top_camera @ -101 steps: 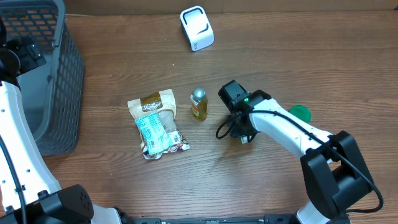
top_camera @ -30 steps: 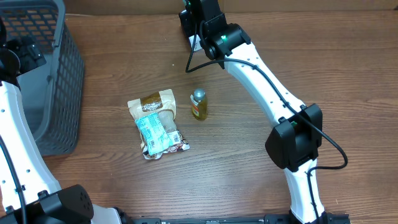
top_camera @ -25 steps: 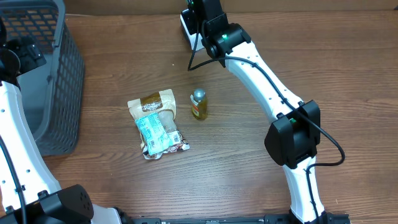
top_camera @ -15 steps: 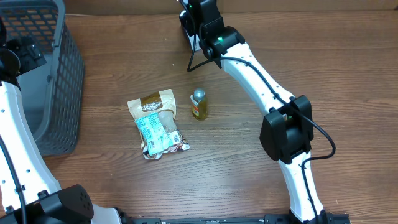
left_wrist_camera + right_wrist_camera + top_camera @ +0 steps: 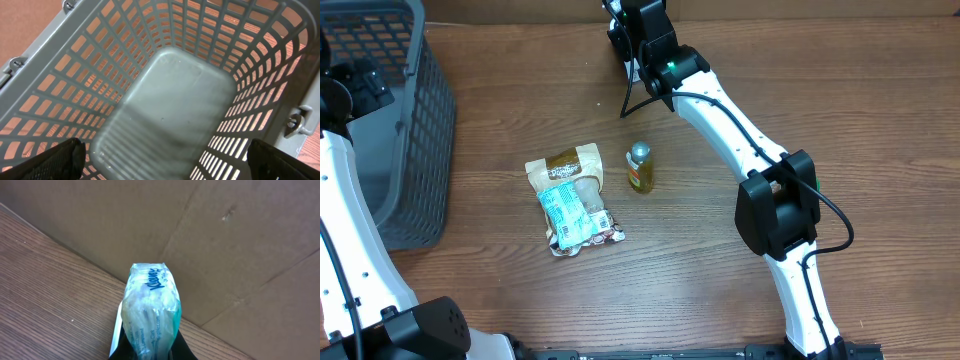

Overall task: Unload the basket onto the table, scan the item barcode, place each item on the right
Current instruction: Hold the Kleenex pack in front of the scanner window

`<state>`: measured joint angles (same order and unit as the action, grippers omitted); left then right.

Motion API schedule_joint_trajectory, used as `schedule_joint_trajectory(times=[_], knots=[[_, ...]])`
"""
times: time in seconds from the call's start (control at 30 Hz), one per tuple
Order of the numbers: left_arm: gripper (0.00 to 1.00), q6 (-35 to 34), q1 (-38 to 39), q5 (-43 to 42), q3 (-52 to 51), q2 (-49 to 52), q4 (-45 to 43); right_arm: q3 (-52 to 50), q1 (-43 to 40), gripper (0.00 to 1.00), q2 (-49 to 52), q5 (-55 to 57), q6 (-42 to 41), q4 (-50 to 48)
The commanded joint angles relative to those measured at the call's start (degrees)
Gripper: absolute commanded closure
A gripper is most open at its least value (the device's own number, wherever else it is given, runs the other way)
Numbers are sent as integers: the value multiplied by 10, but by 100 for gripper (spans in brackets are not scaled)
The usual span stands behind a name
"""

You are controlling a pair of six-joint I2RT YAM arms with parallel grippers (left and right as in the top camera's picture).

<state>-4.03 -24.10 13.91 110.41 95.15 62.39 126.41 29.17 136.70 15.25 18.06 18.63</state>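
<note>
In right claw [image 5: 146, 352]: tissue pack [image 5: 150, 310]; clear teal-tinted wrap, blue script.

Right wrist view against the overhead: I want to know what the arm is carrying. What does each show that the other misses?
Only the right wrist view shows the Kleenex tissue pack, clamped upright in the right claw. Only the overhead shows the grey basket, the snack bag and the small bottle standing beside it. Both show the wooden table.
</note>
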Motion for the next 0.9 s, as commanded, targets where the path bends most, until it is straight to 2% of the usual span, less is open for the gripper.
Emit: schedule_joint_trajectory(times=[0.0,0.43,0.87], knots=[[1,11,1,-4,8,0,0,3,-7,96,28,1,2,-6],[0,11,1,-4,8,0,0,3,-30,96,79,1,2,-6],[1,11,1,-4,8,0,0,3,-30,96,82,-38,0,-4]])
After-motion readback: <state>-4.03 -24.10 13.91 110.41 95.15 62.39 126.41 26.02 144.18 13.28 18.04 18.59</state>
